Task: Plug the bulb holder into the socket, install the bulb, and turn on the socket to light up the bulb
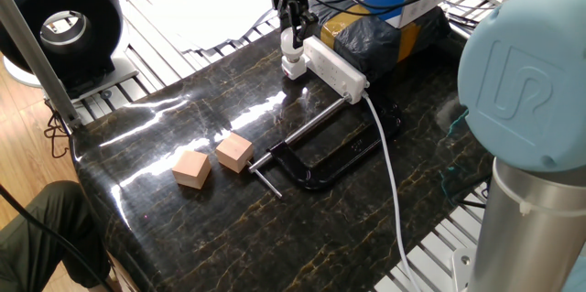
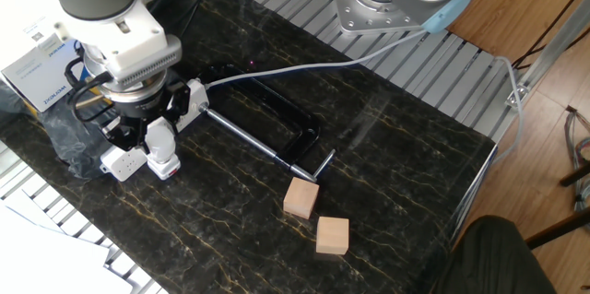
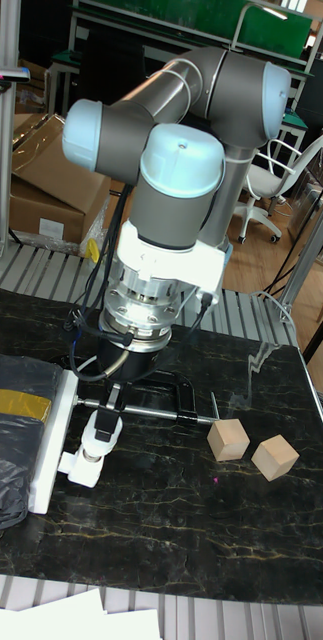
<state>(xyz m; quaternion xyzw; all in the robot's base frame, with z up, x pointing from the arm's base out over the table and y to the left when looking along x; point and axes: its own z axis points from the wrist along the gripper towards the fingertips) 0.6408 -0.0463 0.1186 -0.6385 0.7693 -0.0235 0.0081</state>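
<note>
Tabletop (image 1: 183, 228): dark marble, two wooden cubes (image 1: 212, 161) mid-surface.
Socket (image 1: 336, 65): along the far edge.
Bulb holder (image 1: 293, 67): beside the socket's end.
End effector (image 1: 291, 39): clamped on the bulb (image 1: 291, 51).

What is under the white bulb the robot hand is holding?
Under the bulb sits the small white bulb holder, beside the socket. The hand grips the bulb from above. Whether the bulb is screwed in is hidden, and so is the holder's opening.
</note>
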